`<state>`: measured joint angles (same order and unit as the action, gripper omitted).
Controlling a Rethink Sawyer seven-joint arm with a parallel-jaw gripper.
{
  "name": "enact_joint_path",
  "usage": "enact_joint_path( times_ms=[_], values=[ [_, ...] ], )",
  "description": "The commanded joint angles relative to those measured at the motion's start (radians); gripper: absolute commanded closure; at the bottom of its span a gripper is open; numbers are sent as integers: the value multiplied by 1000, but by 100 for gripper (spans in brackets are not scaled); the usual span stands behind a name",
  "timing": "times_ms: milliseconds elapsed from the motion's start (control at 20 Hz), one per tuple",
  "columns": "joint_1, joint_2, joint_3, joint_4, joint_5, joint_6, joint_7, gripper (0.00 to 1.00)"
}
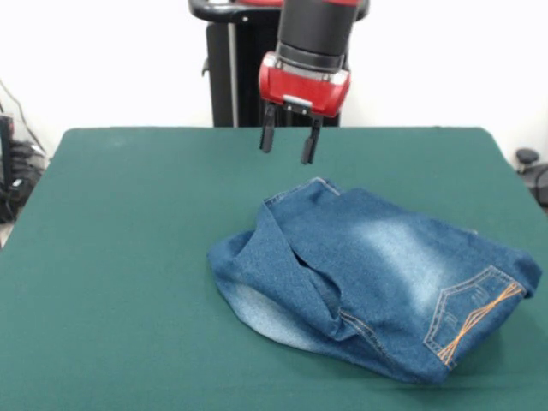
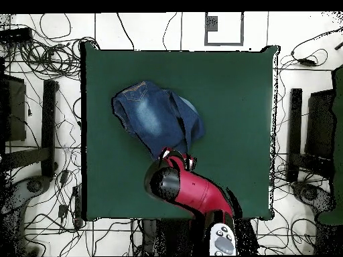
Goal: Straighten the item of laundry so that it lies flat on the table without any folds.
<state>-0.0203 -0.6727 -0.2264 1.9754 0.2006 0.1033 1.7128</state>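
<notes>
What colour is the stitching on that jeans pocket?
Orange, crossing lines on the jeans pocket; clearest in the front view.

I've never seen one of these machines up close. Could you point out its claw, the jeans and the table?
gripper (image 1: 289, 145), front view, gap between its two open dark fingers.
jeans (image 1: 385, 257), front view, faded patch mid-cloth.
table (image 1: 120, 257), front view, bare green top.

text: none legible | labels: none | brands: none | numbers: none

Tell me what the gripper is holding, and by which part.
Nothing. The gripper hangs open above the table, clear of the jeans.
</notes>
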Motion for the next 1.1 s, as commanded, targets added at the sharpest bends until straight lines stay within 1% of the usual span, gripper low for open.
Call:
enact_joint_path(
  times_ms=[50, 400, 650, 1100],
  values=[
    [3, 48, 141, 63, 63, -28, 267, 0],
    [-5, 45, 156, 70, 63, -51, 275, 0],
    [-19, 58, 175, 66, 65, -69, 279, 0],
    [-17, 61, 185, 66, 76, -84, 290, 0]
  ],
)
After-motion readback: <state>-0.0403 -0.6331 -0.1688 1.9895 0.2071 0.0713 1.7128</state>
